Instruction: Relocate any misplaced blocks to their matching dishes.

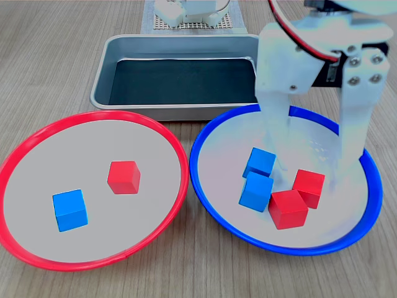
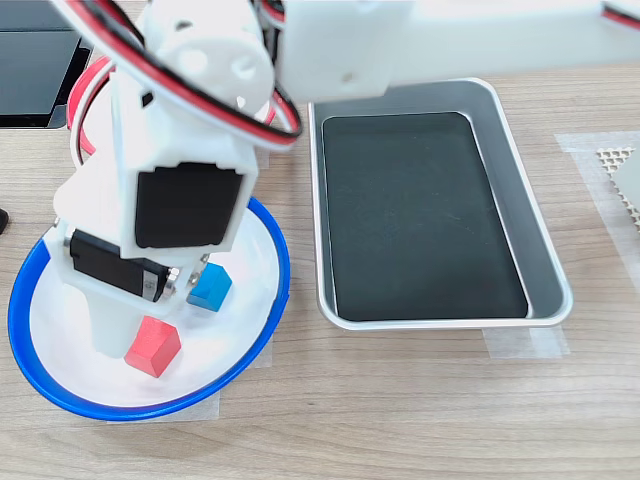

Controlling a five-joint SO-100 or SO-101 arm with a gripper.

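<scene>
In the first exterior view we see the gripper (image 1: 310, 177) with its 2 white jaws spread wide and empty, lowered into the blue-rimmed dish (image 1: 208, 189). The rear red block (image 1: 309, 187) sits between the jaws, the front red block (image 1: 288, 209) touches it just in front of them, and 2 blue blocks (image 1: 257, 180) lie just outside the jaw on the first exterior view's left. Well away on that side, the red-rimmed dish (image 1: 167, 136) holds 1 red block (image 1: 123, 177) and 1 blue block (image 1: 69, 210).
</scene>
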